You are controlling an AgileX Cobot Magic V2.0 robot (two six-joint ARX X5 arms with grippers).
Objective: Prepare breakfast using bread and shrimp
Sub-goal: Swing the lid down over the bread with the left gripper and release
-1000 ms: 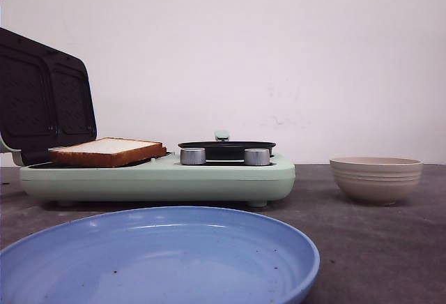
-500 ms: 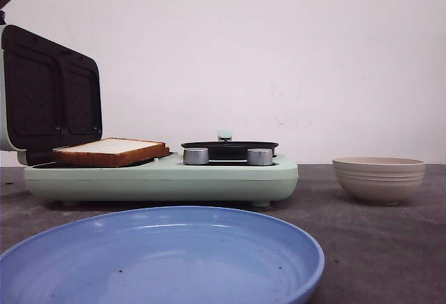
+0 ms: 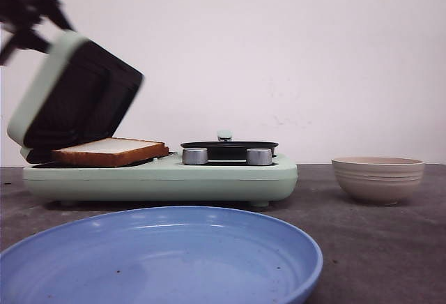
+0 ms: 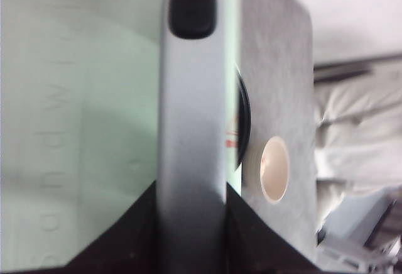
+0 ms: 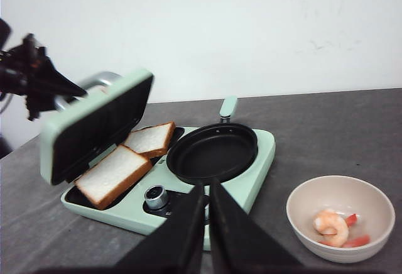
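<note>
Two slices of bread (image 5: 113, 175) (image 5: 151, 139) lie side by side on the dark lower plate of the mint-green sandwich maker (image 3: 160, 175); the front view shows one slice (image 3: 108, 150). The maker's lid (image 3: 73, 98) hangs tilted, half lowered over the bread. My left gripper (image 3: 31, 11) is shut on the lid's grey handle (image 4: 191, 129) at its top edge; it also shows in the right wrist view (image 5: 59, 88). Shrimp (image 5: 331, 224) lie in a beige bowl (image 5: 342, 214) to the right of the maker. My right gripper (image 5: 206, 192) is shut and empty, in front of the maker's knobs.
A black frying pan (image 3: 228, 147) sits on the maker's right half, behind two silver knobs (image 3: 194, 155). A large blue plate (image 3: 160, 255) lies close in front. The beige bowl (image 3: 378, 177) stands on the grey table to the right.
The lid has swung down from nearly upright to a half-lowered tilt over the bread. My left gripper has come into the front view at top left, holding the handle.
</note>
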